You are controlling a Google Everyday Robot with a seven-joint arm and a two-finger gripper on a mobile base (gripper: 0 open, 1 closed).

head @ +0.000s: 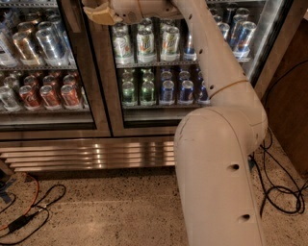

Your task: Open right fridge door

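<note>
While the tool (98, 12) hovers at eleven o'clock, against the upper left edge of the closed right fridge door (149, 110), its grip state cannot be told. It probably needs a firm catch on that edge, then a pull following the hinge's arc.

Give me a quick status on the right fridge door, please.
Gripper high at the centre post. Right fridge door looks shut. Robot's own arm crosses its glass.
</note>
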